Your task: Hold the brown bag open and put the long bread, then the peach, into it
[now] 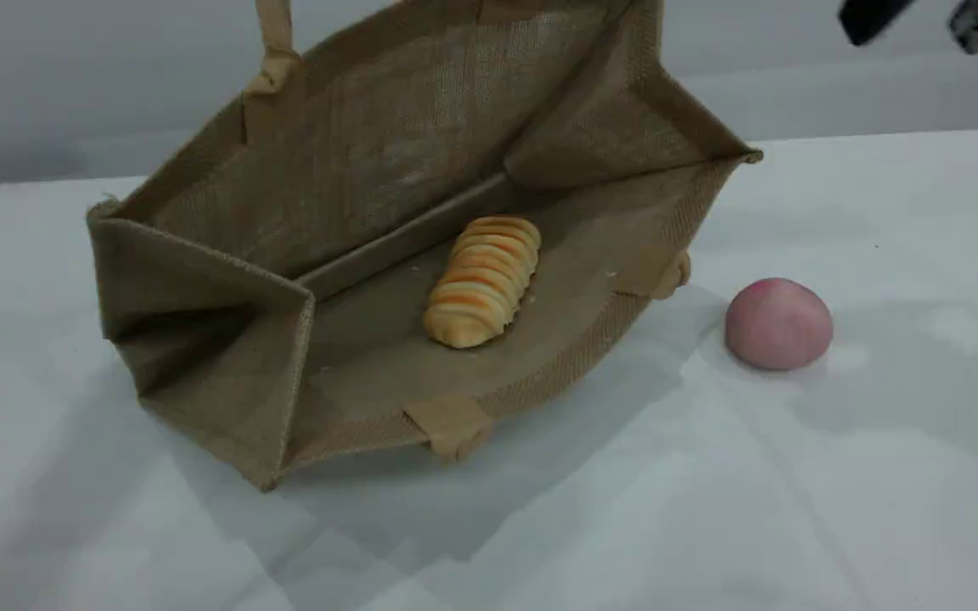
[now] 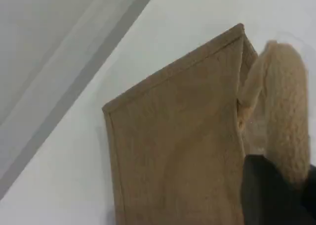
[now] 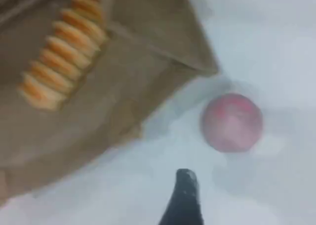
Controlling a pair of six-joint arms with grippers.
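Open table (image 1: 879, 509) rings the peach (image 1: 778, 324); the brown bag (image 1: 387, 136) gapes wide, long bread (image 1: 483, 282) inside.

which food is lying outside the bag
The peach, round and pink, on the table beside the brown bag; the striped long bread lies inside it.

Tan woven brown bag (image 1: 353, 153), golden long bread (image 1: 482, 280) — orange-striped, dull-pink peach (image 1: 778, 323)

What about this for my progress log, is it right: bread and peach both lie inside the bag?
No. Only the bread lies inside the bag; the peach sits on the table beside it, as the scene view shows.
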